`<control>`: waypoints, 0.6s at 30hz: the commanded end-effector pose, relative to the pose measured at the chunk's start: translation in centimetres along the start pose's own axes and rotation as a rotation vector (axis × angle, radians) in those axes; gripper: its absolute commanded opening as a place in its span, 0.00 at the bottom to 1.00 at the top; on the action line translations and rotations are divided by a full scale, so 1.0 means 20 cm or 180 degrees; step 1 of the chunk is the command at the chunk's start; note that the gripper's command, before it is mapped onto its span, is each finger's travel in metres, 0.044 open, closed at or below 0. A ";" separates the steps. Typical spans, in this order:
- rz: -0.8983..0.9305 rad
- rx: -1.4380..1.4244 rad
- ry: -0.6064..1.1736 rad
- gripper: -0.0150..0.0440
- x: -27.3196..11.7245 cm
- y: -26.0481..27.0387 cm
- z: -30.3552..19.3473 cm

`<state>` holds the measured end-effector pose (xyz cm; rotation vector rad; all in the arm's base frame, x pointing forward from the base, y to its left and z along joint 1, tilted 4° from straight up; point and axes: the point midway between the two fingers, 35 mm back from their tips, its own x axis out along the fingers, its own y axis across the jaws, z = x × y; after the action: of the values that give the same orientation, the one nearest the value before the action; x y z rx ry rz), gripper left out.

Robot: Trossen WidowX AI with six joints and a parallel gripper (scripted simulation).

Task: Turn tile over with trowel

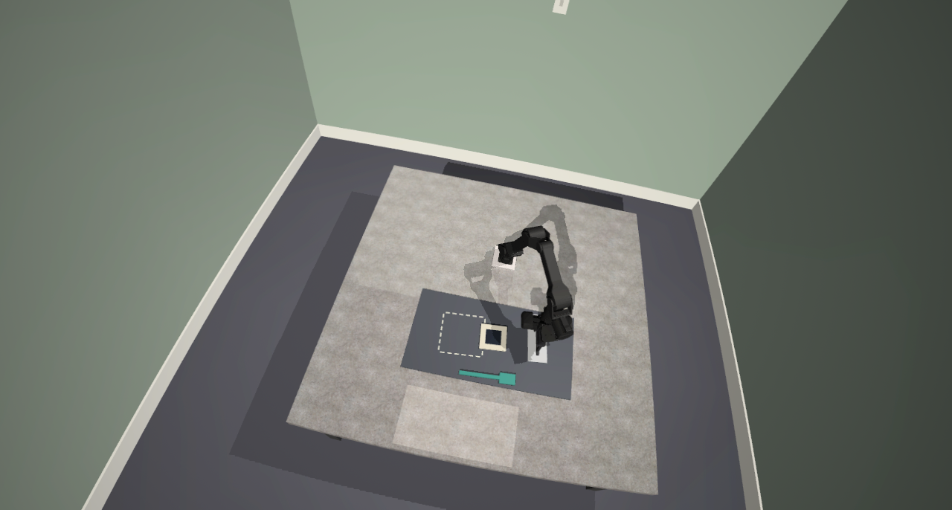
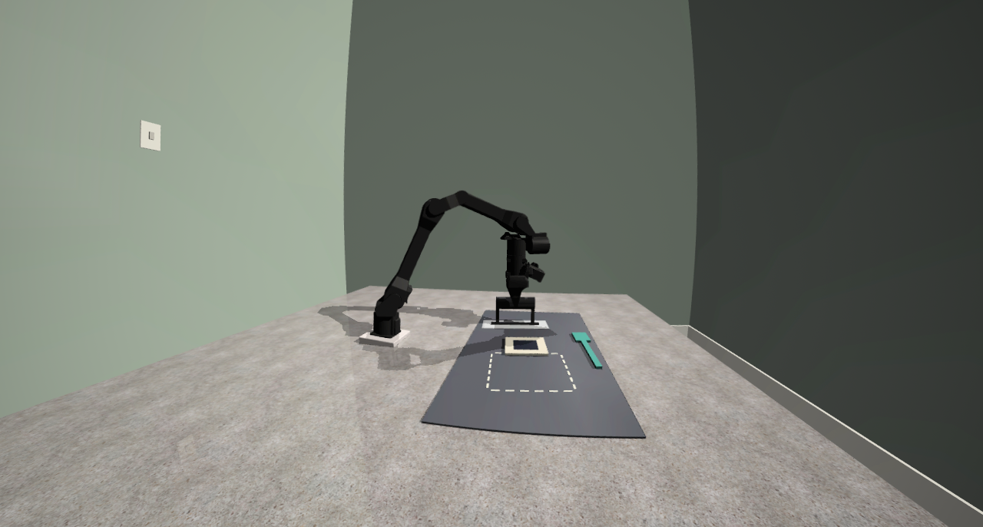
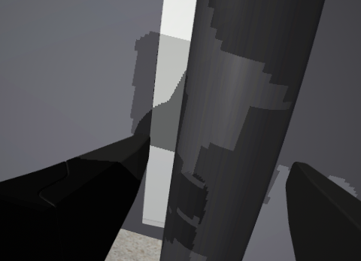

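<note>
Claw (image 1: 540,337) (image 2: 516,298) (image 3: 219,160) spread, I straddle the handle of the black-handled trowel (image 1: 538,350) (image 2: 526,303) (image 3: 241,103); the tile (image 1: 493,337) (image 2: 525,346) lies dark square up at the dashed outline's (image 1: 439,334) (image 2: 488,372) edge.

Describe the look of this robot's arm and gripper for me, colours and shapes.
The arm is black, with slim straight links, chunkier rounded joints and some dark grey sections. The gripper is black too, with two wedge-shaped fingers tapering to narrow tips; a thin curved seam marks one finger. I can make out no cables or lettering.
</note>
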<state>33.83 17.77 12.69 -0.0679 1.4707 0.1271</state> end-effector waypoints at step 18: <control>0.0011 0.0013 0.0006 0.47 0.01 0.00 0.00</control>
<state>33.80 17.74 12.49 -0.0668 1.4725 0.1257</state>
